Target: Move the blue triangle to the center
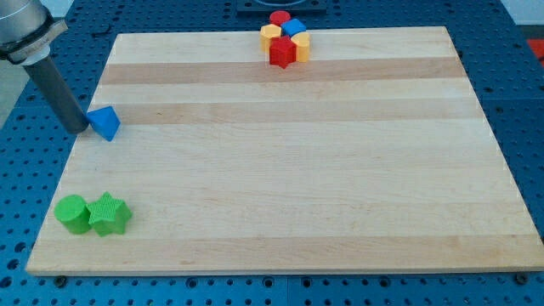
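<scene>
Right now my tip (79,129) sits at the left edge of the counter (280,170), touching or just beside the left face of the blue triangle (105,122). That placement makes sense: with the rod on the block's outer side, a push to the right would drive the triangle inward toward the middle. No gripper exists on this arm, only the rod, so nothing is spread or pinched.

The blue triangle lies far to the left, well apart from the centre, so the task looks barely begun. It rests very near the counter's left edge, which leaves little room behind it; the tip seems to stand right at that edge.

Open room is generous. The whole middle of the counter is bare wood, so the path rightward and slightly nearer looks unobstructed. A green cylinder (71,212) and a green star (110,213) sit touching each other at the near left corner, well clear of that path. At the far edge, a tight cluster holds a red star (282,52), a yellow block (270,35), a blue block (293,27) and others, also well away. One risk, I judge: an off-centre push could spin the triangle aside.
</scene>
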